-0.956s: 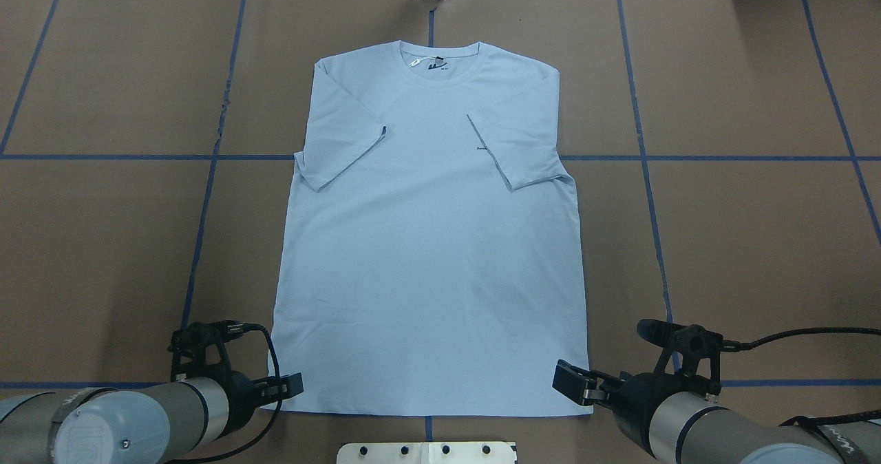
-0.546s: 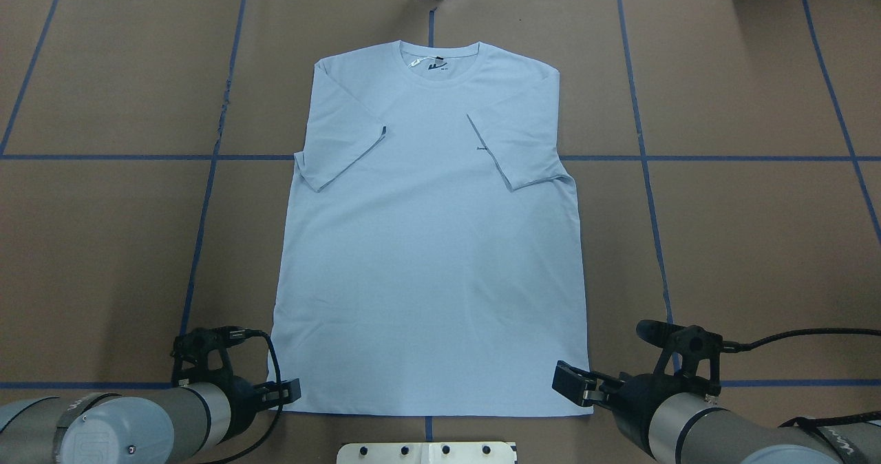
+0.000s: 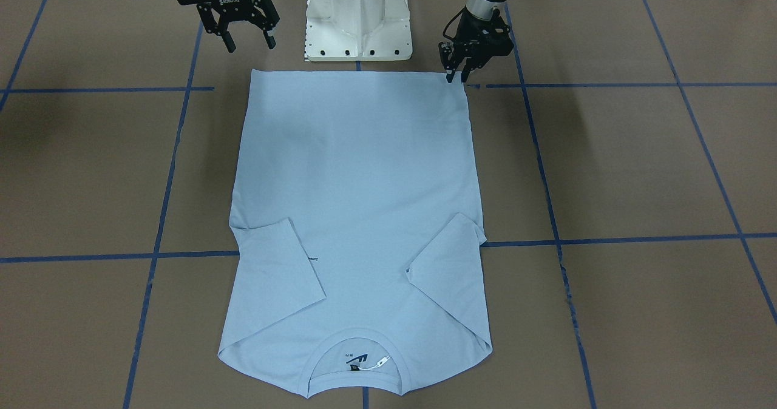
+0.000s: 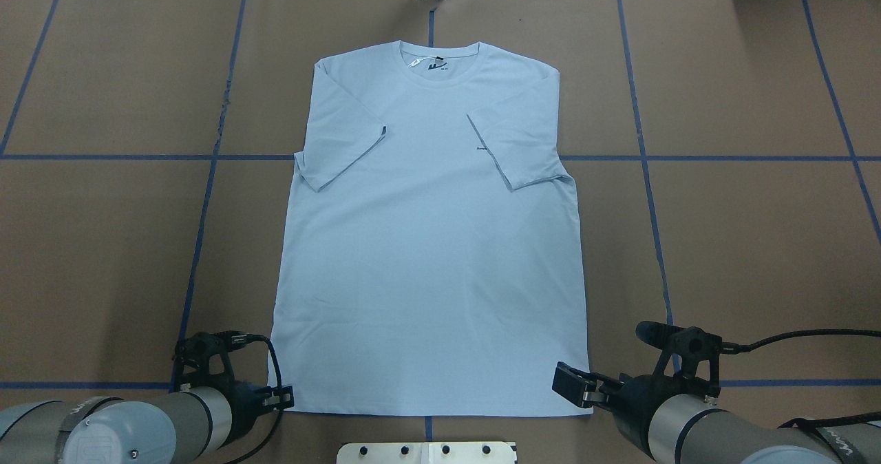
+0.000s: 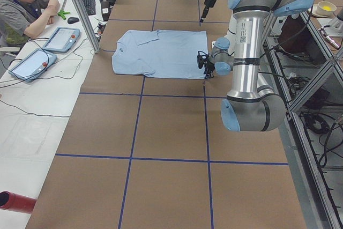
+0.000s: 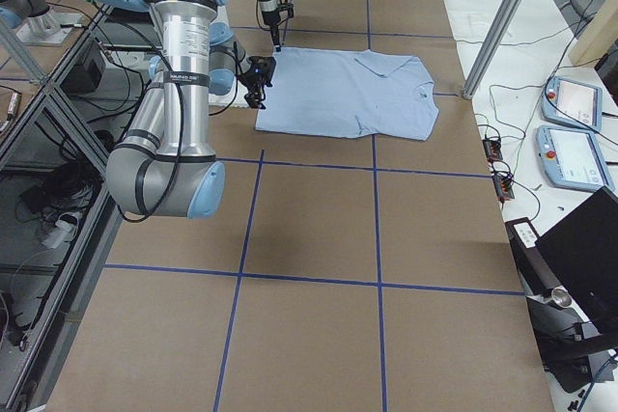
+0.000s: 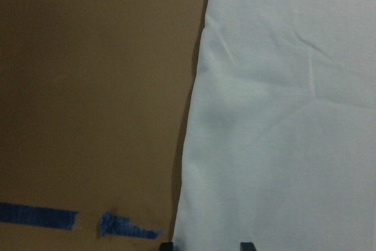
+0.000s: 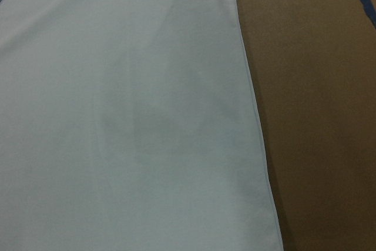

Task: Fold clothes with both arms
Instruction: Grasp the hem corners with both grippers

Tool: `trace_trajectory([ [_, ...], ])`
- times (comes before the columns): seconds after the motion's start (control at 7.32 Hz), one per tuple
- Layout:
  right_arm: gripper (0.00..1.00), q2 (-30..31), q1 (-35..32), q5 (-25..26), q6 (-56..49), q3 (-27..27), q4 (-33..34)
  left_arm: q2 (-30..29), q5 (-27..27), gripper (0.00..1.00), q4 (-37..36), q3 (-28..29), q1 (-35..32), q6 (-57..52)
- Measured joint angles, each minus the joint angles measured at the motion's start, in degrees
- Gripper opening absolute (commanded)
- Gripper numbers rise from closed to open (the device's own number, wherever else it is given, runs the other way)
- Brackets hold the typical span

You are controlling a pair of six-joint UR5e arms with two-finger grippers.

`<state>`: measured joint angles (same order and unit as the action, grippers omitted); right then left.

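T-shirt (image 4: 427, 244) lies flat; front view, unlike overhead, shows right pincer (image 3: 250, 43) spread

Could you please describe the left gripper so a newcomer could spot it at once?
Start at the light blue T-shirt spread flat on the brown table and follow its hem to the corner on the robot's left. The left gripper points down at that corner, only narrowly open, whereas the right gripper hangs wide open near the other corner.

The light blue T-shirt (image 5: 161, 53) lies flat on the brown table (image 5: 161, 127), left gripper (image 5: 205, 74) at its hem corner.
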<state>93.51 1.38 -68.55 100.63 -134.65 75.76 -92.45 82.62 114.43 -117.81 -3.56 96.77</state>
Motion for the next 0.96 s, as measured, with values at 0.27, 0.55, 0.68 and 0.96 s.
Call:
trace_trajectory([
  [0.27, 0.87, 0.0, 0.1, 0.1, 0.0, 0.2, 0.0, 0.1, 0.0, 0.0, 0.0, 0.0, 0.0, 0.0],
  [0.55, 0.55, -0.2, 0.5, 0.7, 2.3, 1.2, 0.0, 0.0, 0.0, 0.0, -0.1, -0.3, 0.0, 0.0],
  [0.68, 0.49, -0.2, 1.0, 0.7, 5.1, 1.6, 0.2, -0.2, 0.0, 0.0, -0.1, -0.7, 0.0, 0.0],
  [0.96, 0.51, -0.2, 2.5, 1.3, 11.0, 3.8, 0.7, -0.5, 0.1, 0.0, -0.1, -1.8, -0.2, -0.1],
])
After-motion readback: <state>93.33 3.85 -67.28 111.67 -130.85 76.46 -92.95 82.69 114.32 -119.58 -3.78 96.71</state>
